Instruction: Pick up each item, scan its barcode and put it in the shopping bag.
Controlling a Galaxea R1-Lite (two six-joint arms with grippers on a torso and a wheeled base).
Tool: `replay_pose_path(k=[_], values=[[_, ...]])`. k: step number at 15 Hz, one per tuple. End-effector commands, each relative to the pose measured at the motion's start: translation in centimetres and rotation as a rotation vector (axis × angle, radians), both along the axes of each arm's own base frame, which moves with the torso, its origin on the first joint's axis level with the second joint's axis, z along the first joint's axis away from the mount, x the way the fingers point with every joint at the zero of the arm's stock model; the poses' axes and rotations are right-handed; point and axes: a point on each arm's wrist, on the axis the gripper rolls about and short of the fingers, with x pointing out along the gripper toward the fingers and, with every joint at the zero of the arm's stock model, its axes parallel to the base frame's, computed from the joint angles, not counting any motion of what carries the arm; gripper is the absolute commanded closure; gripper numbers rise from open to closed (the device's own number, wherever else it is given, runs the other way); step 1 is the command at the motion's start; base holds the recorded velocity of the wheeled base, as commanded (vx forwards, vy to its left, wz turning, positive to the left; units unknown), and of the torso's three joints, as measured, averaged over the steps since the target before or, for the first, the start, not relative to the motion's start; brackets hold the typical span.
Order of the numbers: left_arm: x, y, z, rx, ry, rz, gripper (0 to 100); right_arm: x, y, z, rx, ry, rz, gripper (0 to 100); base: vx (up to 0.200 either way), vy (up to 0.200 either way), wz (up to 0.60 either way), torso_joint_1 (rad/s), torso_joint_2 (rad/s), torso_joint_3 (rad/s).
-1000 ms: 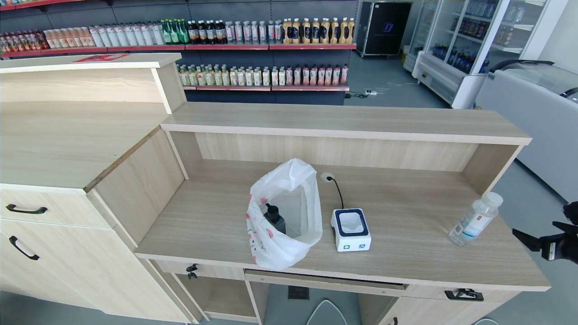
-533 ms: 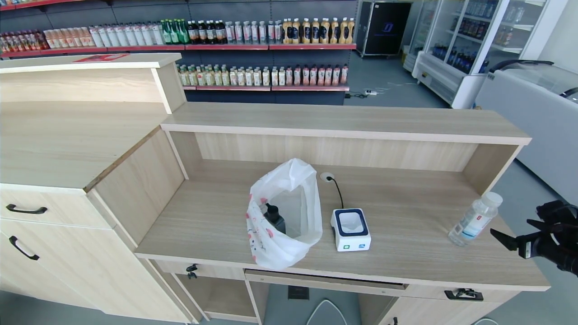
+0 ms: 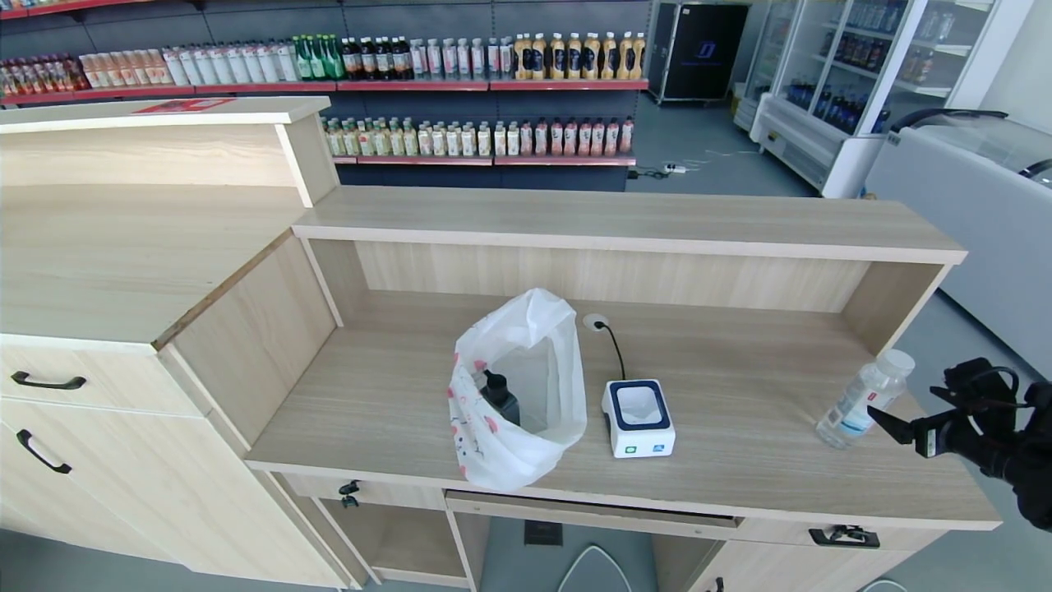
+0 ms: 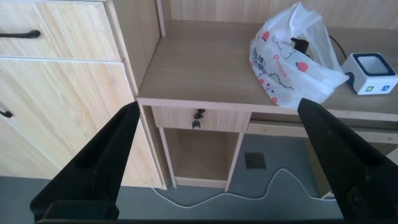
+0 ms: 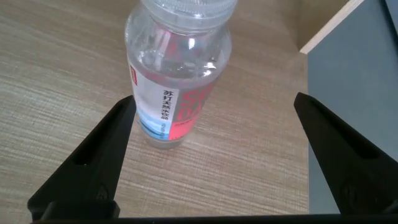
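Water bottle (image 3: 865, 399) (image 5: 177, 68): clear plastic, white cap, red, white and blue label. It stands upright near the right end of the tabletop (image 3: 740, 386) (image 5: 62, 93), well apart from the scanner.
Right tool (image 3: 911, 404) (image 5: 214, 98): fingers spread wide, nothing held. It sits at the tabletop's right edge and points at the bottle. In the head view the nearer fingertip is just beside the bottle's lower body. In the right wrist view the bottle stands ahead of the fingertips, in line with the gap between them. No contact can be made out.
Left tool (image 4: 219, 104): fingers spread wide, empty. It is held off the tabletop's front left corner, above the floor and well apart from the bag.
Shopping bag (image 3: 514, 395) (image 4: 292, 59): white plastic with red print. It stands open on the tabletop, left of centre.
Dark bottle (image 3: 498, 396) (image 4: 303, 45): black pump top, resting inside the bag.
Scanner (image 3: 639, 417) (image 4: 371, 73): white box with a dark-framed window facing up, just right of the bag.
Cable (image 3: 612, 349): black, running from the scanner's back to a round port in the tabletop.
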Motion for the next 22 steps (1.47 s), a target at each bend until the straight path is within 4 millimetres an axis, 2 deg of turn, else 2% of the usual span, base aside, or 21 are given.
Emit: replay_pose_path(k=[1, 12, 22], values=[[0.0, 0.0, 0.0, 0.0, 0.0, -0.001, 0, 0.5, 0.4, -0.9, 0.009, 0.014, 0.017, 0, 0.0, 0.0, 0.0, 0.0, 0.0, 0.0], [0.0, 0.0, 0.0, 0.0, 0.0, -0.001, 0, 2.8, 1.8, -3.1, 0.009, 0.012, 0.078, 0, 0.0, 0.0, 0.0, 0.0, 0.0, 0.0], [0.0, 0.0, 0.0, 0.0, 0.0, -0.001, 0, 6.3, 3.8, -4.0, 0.034, -0.018, 0.148, 0, 0.0, 0.0, 0.0, 0.0, 0.0, 0.0]])
